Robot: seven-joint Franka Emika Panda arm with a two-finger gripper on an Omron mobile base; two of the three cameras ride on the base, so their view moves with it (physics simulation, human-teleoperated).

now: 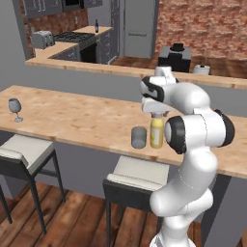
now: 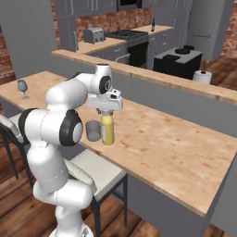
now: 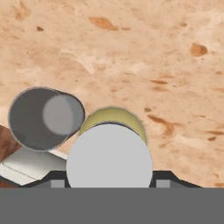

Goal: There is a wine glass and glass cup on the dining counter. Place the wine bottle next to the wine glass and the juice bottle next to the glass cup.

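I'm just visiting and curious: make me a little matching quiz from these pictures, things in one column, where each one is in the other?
Things:
1. wine glass
2. juice bottle
3. glass cup
4. wine bottle

Places:
A. far back on the kitchen counter near the stove
B. alone at the far end of the dining counter
C. under the gripper, which grips its cap
D. upright on the dining counter beside the yellow bottle

Pairs: 1-B, 2-C, 3-D, 4-A

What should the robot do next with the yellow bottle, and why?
Probably open its jaws and lift straight up. The juice bottle stands upright on the dining counter, close beside the glass cup, with the gripper shut on its cap. The wine bottle waits on the far kitchen counter.
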